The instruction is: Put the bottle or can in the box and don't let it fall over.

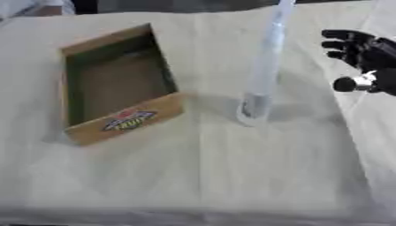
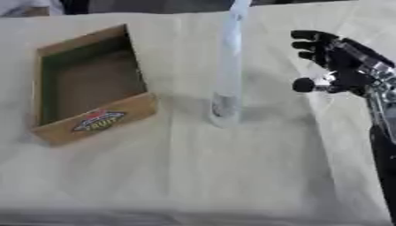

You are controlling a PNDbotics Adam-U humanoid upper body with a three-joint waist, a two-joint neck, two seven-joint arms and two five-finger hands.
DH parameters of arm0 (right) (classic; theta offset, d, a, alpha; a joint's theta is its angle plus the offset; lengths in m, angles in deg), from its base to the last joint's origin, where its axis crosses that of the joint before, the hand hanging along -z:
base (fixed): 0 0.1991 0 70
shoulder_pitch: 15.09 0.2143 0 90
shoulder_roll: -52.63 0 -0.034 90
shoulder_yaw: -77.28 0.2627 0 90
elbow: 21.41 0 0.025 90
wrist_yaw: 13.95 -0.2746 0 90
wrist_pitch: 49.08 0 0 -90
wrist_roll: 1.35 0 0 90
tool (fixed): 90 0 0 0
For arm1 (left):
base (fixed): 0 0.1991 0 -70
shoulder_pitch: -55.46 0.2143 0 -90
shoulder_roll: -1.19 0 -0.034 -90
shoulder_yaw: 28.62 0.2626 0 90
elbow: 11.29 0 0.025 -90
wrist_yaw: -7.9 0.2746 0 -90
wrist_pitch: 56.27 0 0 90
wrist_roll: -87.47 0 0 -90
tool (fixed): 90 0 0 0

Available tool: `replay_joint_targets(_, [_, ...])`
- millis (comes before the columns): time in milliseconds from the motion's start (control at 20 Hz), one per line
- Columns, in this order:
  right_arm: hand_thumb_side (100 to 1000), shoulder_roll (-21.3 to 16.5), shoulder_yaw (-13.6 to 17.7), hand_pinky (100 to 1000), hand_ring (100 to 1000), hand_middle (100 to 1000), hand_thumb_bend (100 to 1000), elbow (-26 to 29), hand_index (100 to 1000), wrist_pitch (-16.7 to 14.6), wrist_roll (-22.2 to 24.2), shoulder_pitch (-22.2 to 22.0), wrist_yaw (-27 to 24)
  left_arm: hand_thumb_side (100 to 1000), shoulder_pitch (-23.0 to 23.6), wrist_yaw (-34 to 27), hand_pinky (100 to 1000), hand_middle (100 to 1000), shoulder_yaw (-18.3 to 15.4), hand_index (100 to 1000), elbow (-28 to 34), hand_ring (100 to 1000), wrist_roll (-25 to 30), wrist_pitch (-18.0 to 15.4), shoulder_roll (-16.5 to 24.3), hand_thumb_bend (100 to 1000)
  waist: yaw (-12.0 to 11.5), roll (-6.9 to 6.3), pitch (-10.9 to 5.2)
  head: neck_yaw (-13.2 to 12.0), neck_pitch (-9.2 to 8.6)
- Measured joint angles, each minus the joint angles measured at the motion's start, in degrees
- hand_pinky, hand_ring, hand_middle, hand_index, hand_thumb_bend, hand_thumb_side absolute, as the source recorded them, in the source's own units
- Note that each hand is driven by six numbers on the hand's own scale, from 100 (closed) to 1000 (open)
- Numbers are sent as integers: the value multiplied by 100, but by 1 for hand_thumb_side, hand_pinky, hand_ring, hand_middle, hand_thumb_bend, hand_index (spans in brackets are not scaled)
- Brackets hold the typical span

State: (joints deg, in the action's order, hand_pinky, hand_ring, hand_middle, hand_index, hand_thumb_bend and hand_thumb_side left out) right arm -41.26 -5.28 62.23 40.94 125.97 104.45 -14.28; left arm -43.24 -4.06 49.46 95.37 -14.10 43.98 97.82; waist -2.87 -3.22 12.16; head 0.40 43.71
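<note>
Reaching gap: right hand off to the side of a tall, upright bottle

Bottle: tall, slim, pale and see-through, standing on its base on the cloth-covered table. Long axis runs near vertical; in both views it leans up and slightly right across the picture, with the top cut off by the upper edge. The base sits just right of the box's near right corner, close but apart from it.

Box: open wooden tray with a red and yellow label on its near wall. Nothing inside that I can see. It lies to the left of the bottle.

Right hand: black, well to the right of the bottle at about mid-height, not touching it. Fingers spread and only lightly bent, pointing left towards the bottle; thumb tip juts out lower down. It holds nothing.

Left hand: not in either view, so the right is the only hand near the bottle.

Judgement: the coming move is a sideways reach leftward. A tall, narrow bottle likely tips easily if knocked high.

View difference: the right eye view shows the right forearm running down the picture's right edge; the left eye view cuts the arm off at the wrist.
</note>
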Motion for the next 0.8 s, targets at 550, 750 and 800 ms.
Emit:
replay_joint_targets(550, [326, 141, -105, 1000, 1000, 1000, 944, 0, 907, 4, 124, 88, 50, 100, -1, 18, 1000, 808, 0, 807, 0, 1000, 8, 8, -44, 100, -28, 54, 74, -135, -56])
replay_joint_targets(750, [326, 211, -117, 1000, 1000, 1000, 944, -13, 906, 22, 151, 124, 100, 100, -2, 21, 1000, 808, 0, 807, 0, 1000, 15, 16, -44, 100, -35, 54, 99, -121, -77])
replay_joint_targets(800, [326, 224, -119, 1000, 1000, 1000, 943, -21, 906, 25, 157, 133, 110, 100, -2, 22, 1000, 808, 0, 807, 0, 1000, 15, 16, -44, 100, -38, 54, 99, -109, -94])
